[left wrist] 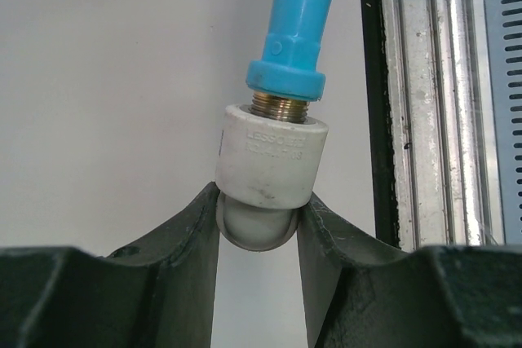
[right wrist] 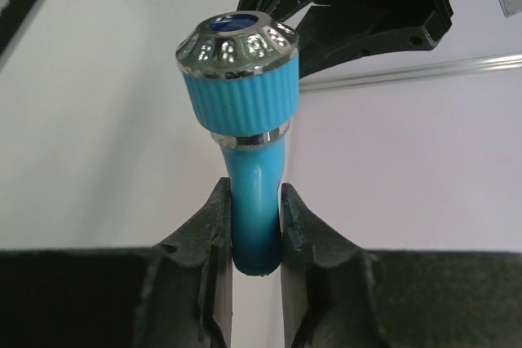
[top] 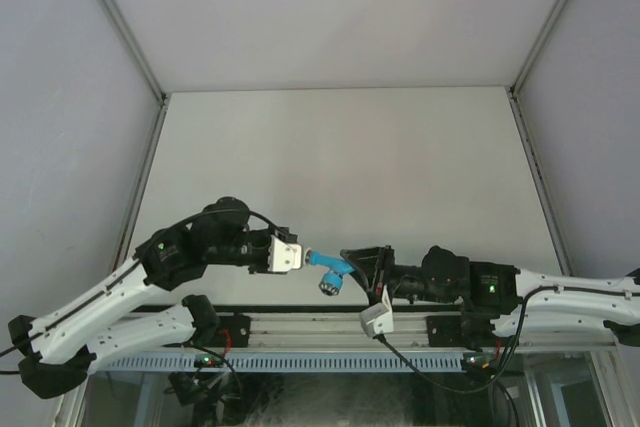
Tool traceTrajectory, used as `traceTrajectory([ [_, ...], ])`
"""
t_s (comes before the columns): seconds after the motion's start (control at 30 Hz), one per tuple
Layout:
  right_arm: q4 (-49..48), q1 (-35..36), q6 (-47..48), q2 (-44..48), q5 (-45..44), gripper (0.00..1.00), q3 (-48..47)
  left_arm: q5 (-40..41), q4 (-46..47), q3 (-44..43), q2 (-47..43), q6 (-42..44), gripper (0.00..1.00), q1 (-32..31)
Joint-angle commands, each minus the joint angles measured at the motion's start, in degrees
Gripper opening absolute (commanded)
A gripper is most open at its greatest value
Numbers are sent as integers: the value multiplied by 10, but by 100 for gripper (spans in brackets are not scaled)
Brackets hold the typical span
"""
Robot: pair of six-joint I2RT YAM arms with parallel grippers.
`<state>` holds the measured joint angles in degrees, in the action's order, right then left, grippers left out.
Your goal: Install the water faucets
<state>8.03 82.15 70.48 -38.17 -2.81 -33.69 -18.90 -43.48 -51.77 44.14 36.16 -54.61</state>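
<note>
Pinched between the dark fingers of the right gripper (right wrist: pixel 254 201), the blue faucet (right wrist: pixel 241 103) is clamped by its smooth curved stem. Its ribbed cap with the silvery top stands clear above the jaws. The jaws are drawn in narrow, tight against the plastic on both sides.

At the faucet's other end, the threaded end (left wrist: pixel 280 107) enters the mouth of the white-grey fitting (left wrist: pixel 273 156). A few brassy turns show bare between the blue collar and the fitting's rim. The left gripper (left wrist: pixel 259 201) is closed on the rounded base of that fitting, its fingers cupping it from both sides.

Seen from above, faucet and fitting form one straight line between the two arms. They are held in the air over the near part of the white table (top: pixel 400 167), just beyond the metal rail (top: pixel 300 332) along its edge.

As for progress, the two parts look mated and the thread appears started. The exposed turns suggest the faucet is not yet screwed home. How deep the thread bites inside the fitting cannot be seen. What seems left is turning the faucet until its collar meets the rim. Only this one faucet is in view.
</note>
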Motion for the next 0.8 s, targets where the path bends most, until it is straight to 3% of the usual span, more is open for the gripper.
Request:
traceTrajectory([
  [0.0,-51,7,-80,8,51,8,-6,0,82,-14,-14,-23,0,3],
  [0.07,-47,8,-100,6,59,1,-7,0,98,-10,-19,-29,0,3],
  [0.17,-77,0,-193,5,73,0,-8,10,114,-5,-24,-32,0,3],
  [0.37,-139,-75,-470,3,158,0,-13,74,178,31,-51,-35,0,2],
  [0.67,-214,-164,-899,-30,60,0,-12,160,200,38,-38,-29,0,-4],
  [0.77,-201,-214,-1019,-25,79,0,-13,186,234,59,-45,-39,0,-17],
])
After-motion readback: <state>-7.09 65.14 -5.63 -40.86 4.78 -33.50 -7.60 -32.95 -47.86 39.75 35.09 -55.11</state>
